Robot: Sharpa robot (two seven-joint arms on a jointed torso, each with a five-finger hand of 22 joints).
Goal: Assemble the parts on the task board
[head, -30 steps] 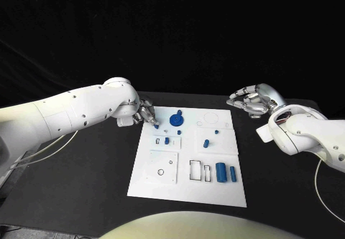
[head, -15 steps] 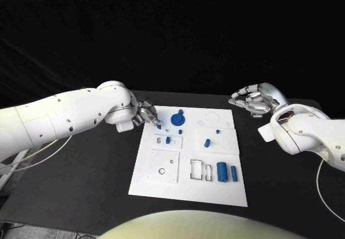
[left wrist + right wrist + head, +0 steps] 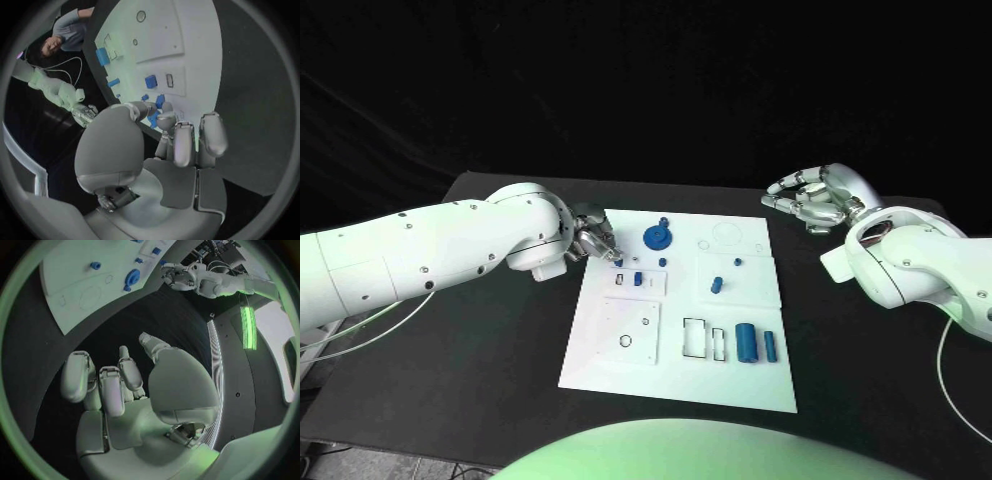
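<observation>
Black table [image 3: 473,340]: left hand [image 3: 594,240] pinches blue part [image 3: 617,262] over task board [image 3: 632,372].

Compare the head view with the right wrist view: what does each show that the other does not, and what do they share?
Head view, not the wrist view: two blue cylinders lying side by side on the near right part of the white task board, and the back of the right hand. Right wrist view, not the head view: that hand's palm side, holding nothing. Both: the board, the round blue disc part near its far edge, and the left hand at its far left corner.
</observation>
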